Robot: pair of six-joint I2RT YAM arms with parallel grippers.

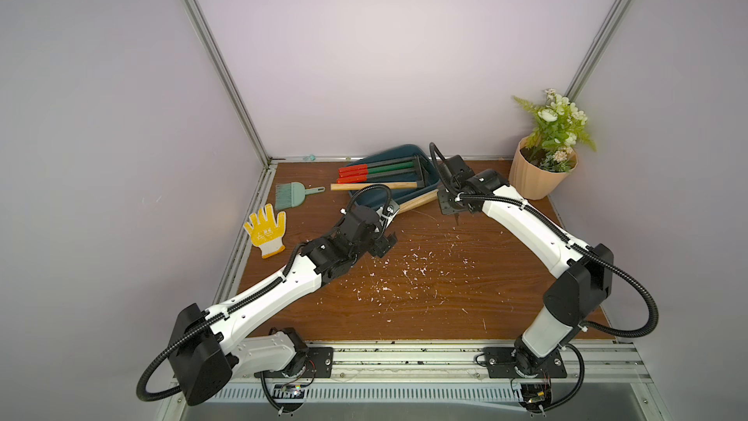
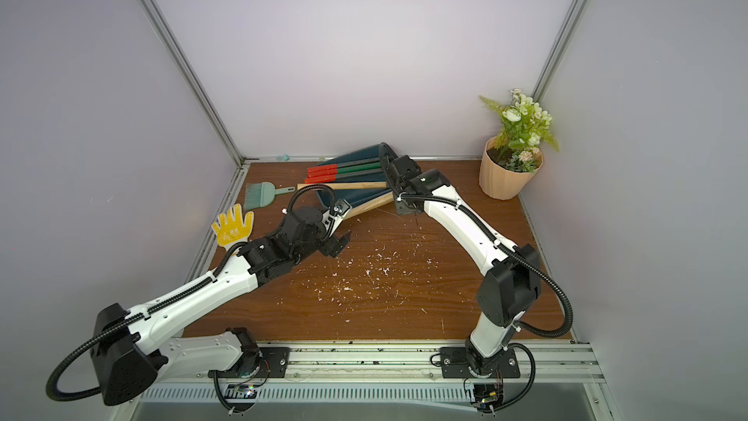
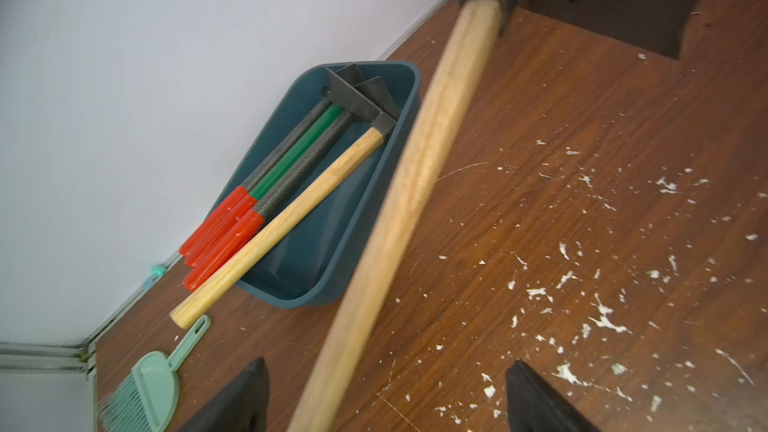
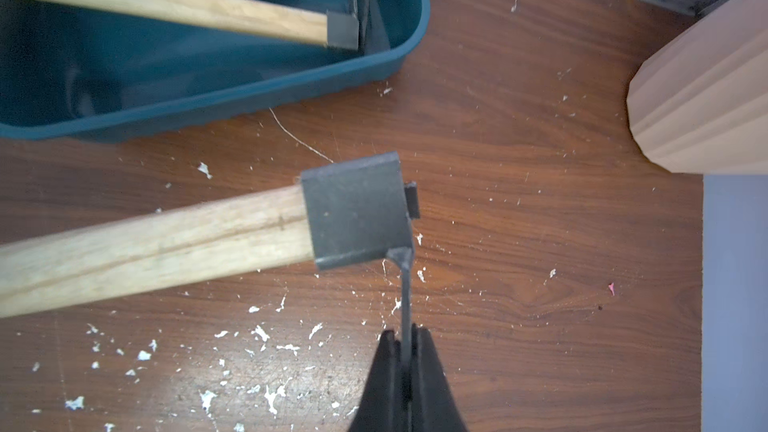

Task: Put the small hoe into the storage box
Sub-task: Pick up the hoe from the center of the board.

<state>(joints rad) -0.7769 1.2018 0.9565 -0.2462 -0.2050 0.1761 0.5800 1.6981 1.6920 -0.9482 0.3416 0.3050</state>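
Right tool (image 4: 405, 336) pinches small hoe (image 4: 355, 214) blade beside storage box (image 4: 232, 93) rim.

Open across the middle and front of the worktop (image 1: 445, 305). Closed at the back by the storage box (image 3: 332, 243): crowded with handles (image 3: 291, 155) along its far side, free along the near. Barred along its near rim by the small hoe (image 3: 417, 168). Hemmed far right by the flower pot (image 1: 534, 180), left by brush (image 1: 291, 194) and glove (image 1: 267, 228).
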